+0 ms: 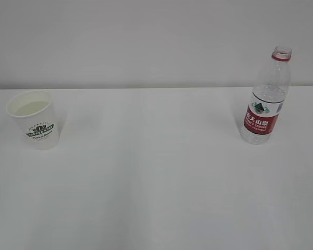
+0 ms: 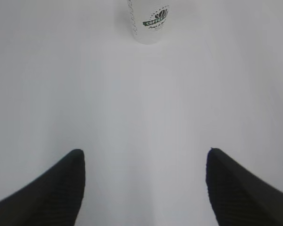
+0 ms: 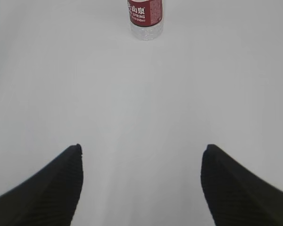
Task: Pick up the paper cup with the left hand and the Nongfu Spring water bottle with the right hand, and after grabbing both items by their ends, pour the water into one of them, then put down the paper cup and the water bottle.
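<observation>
Far left on white table [image 1: 156, 198]: upright paper cup [image 1: 34, 119], liquid inside. Far right: uncapped Nongfu Spring water bottle [image 1: 267, 97], upright, seemingly near empty. Left hand [image 2: 144, 162] and right hand [image 3: 141, 157]: fingers spread wide, holding nothing, well short of each container.

One paper cup [image 1: 33, 119], one water bottle [image 1: 267, 97], one white table [image 1: 156, 187], two end effectors.
</observation>
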Motion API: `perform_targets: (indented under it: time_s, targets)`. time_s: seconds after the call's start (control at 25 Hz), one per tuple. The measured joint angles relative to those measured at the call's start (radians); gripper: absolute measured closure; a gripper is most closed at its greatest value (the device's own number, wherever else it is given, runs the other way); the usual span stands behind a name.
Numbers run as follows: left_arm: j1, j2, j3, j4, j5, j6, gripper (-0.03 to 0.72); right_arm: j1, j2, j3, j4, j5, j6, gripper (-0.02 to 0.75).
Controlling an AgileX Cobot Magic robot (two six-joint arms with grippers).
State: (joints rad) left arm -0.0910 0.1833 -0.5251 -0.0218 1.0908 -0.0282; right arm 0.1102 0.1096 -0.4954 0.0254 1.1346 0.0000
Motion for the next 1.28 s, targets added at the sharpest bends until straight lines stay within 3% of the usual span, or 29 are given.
perform_targets:
  time_s: [0.48,1.08,1.28]
  targets:
    - [0.0,-0.179,0.0,-0.017,0.0,0.0,0.109,0.0,-0.124,0.0,-0.002,0.006,0.0,0.15]
    - [0.0,-0.18,0.002,-0.021,0.005,0.0,0.109,0.0,-0.124,0.0,-0.004,0.006,0.0,0.15]
    - [0.0,-0.18,0.002,-0.021,0.005,0.0,0.064,0.0,-0.124,0.0,-0.004,0.006,0.0,0.147]
